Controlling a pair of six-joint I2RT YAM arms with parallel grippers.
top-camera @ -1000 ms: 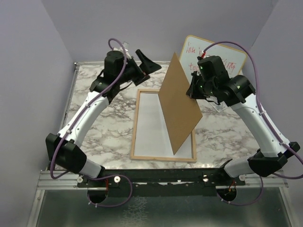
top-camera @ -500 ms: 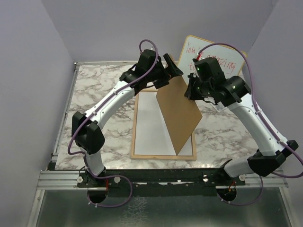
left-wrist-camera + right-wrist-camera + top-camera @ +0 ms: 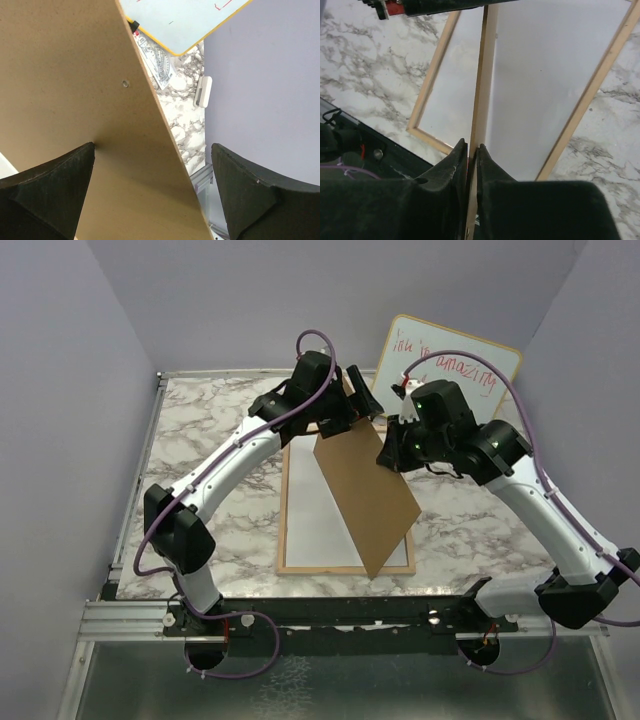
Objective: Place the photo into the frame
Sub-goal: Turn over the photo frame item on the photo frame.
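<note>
The frame (image 3: 286, 502) lies flat on the marble table, light wood rails round a white inside (image 3: 545, 75). No printed face of the photo shows in any view. A plain brown backing board (image 3: 366, 490) is held tilted in the air over the frame. My right gripper (image 3: 391, 452) is shut on the board's right edge (image 3: 482, 90), the fingers pinching it thin (image 3: 472, 146). My left gripper (image 3: 362, 390) is open and straddles the board's top corner. In the left wrist view the board (image 3: 75, 75) runs between the wide-apart fingers (image 3: 150, 200), the left one against its face.
A wood-rimmed whiteboard (image 3: 450, 365) with red writing leans against the back wall, right behind both grippers. A clear ruler-like piece (image 3: 157, 65) and a small white block (image 3: 202, 91) lie on the marble by the right wall.
The left arm swung from the back left over to the board's top corner. The board has tipped lower over the frame, and the right gripper has shifted left and down with it.
</note>
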